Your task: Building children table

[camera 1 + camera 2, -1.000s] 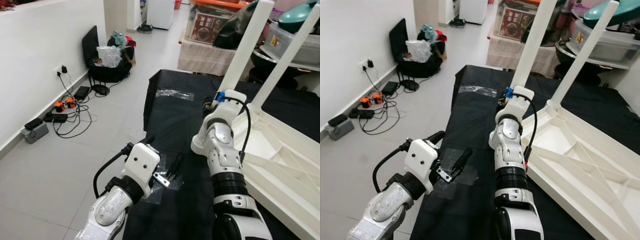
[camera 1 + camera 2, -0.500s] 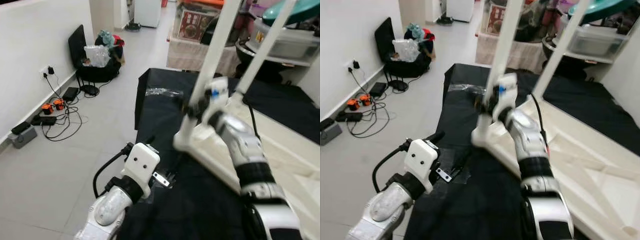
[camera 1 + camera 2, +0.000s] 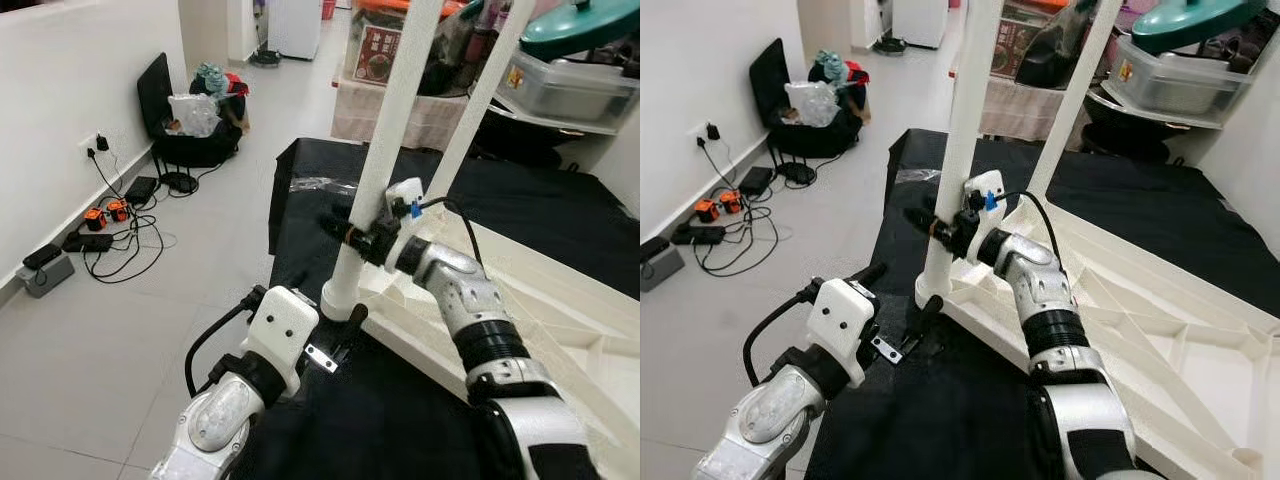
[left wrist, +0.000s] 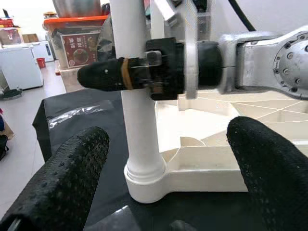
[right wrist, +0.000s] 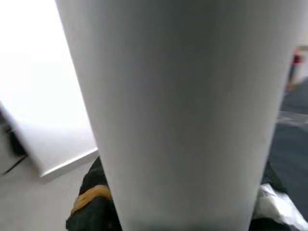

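A white children's table (image 3: 560, 330) lies upside down on a black mat (image 3: 400, 430), its legs pointing up. My right gripper (image 3: 350, 232) is shut on the near corner leg (image 3: 385, 130), a little above its base. The right wrist view has that leg (image 5: 183, 110) pressed close, with a black finger (image 5: 91, 207) beside it. Low over the mat, my left gripper (image 3: 325, 308) is open just in front of the leg's base (image 4: 144, 185), its pads (image 4: 72, 178) apart on either side and not touching it. A second leg (image 3: 480, 100) rises behind.
Cables and power strips (image 3: 110, 215) lie on the tiled floor along the white wall at left. A black bag with clothes (image 3: 205, 125) stands farther back. Boxes and tubs on a covered shelf (image 3: 400, 105) line the far side beyond the mat.
The right arm has swung left with the corner leg, and the table's corner now stands close to my left gripper. The camera shifted too. The left arm has stayed put.
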{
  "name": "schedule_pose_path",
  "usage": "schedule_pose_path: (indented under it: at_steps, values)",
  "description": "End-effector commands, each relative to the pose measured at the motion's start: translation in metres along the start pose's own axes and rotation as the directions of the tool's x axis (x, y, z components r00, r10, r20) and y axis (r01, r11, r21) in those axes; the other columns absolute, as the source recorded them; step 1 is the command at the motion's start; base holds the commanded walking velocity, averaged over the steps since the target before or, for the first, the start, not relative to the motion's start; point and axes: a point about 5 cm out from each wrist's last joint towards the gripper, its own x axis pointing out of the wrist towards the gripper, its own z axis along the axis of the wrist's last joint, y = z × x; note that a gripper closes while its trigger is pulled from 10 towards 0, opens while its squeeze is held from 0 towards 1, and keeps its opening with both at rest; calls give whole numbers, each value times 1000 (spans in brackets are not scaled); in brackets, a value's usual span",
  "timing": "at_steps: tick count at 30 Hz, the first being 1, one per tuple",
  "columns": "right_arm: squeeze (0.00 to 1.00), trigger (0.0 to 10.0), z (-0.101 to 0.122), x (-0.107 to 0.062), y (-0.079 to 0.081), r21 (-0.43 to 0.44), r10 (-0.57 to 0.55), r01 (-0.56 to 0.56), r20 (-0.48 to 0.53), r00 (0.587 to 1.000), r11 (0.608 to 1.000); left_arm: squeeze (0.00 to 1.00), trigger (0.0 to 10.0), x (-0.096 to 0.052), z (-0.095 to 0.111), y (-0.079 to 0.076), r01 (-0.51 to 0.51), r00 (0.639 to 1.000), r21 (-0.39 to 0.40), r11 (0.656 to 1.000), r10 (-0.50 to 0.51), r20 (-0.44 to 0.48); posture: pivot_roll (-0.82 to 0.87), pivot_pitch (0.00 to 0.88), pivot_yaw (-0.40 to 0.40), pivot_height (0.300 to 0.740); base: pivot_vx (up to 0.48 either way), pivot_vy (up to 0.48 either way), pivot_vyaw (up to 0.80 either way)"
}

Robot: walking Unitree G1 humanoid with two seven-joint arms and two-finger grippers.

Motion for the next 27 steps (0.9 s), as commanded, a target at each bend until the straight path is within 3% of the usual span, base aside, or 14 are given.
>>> schedule_pose_path:
  at_steps: [1,2,4,7,15,16,17,18,21,22,24,25,26,27]
  values:
    - [0,0,-3,-1,-16,34,-3,3,-20,1000,999,0,10000,0,0,0,1,1000,1,1000,-1,1,90,0,-114,740,0,0,0]
    - [0,0,-3,-5,-25,-13,-157,157,-8,988,988,0,10000,0,0,-1,3,1000,0,1000,-3,1,90,0,-114,740,0,0,0]
    - [0,0,-3,-5,-25,-13,-157,157,-8,988,988,0,10000,0,0,-1,3,1000,0,1000,-3,1,90,0,-114,740,0,0,0]
    - [0,0,-4,-17,-35,-36,-388,388,10,922,921,0,10000,1,-1,-1,4,1000,0,1000,-4,1,90,0,-114,740,0,0,0]
    - [0,0,-1,-25,-22,0,-472,472,26,881,881,0,10000,1,-1,0,0,1000,0,1000,0,2,89,0,-114,740,0,0,0]
    - [0,7843,-2,-24,-16,13,-463,463,9,886,886,0,10000,0,-1,0,-1,1000,2,1000,1,0,90,0,-116,740,0,0,0]
    - [0,7843,-2,-24,-16,13,-463,463,9,886,886,0,10000,0,-1,0,-1,1000,2,1000,1,0,90,0,-116,740,0,0,0]
    - [0,10000,-3,-21,-9,23,-438,438,2,899,899,0,10000,0,-1,0,-1,1000,2,1000,1,0,87,0,-115,740,0,0,0]
    - [0,10000,-2,-17,-2,66,-376,375,6,927,925,0,10000,1,-1,0,-1,1000,1,1000,1,0,87,0,-117,740,0,0,0]
    - [1000,10000,0,-15,2,95,-334,331,15,942,939,0,10000,1,-1,0,-1,1000,1,1000,1,1,87,0,-117,740,0,0,0]
    - [1000,10000,4,-10,6,98,-259,254,39,965,962,0,10000,1,0,0,-1,1000,0,1000,1,2,86,0,-114,740,0,0,0]
    - [0,10000,7,-4,17,51,-108,106,39,993,993,0,10000,1,0,-1,0,1000,0,1000,0,2,85,0,-113,740,0,0,0]
    - [0,10000,7,-4,17,51,-108,106,39,993,993,0,10000,1,0,-1,0,1000,0,1000,0,2,85,0,-113,740,0,0,0]
    - [0,10000,1,-2,28,-3,30,-30,-31,999,1000,0,10000,1,0,0,0,1000,0,1000,0,2,80,0,-109,740,0,0,0]
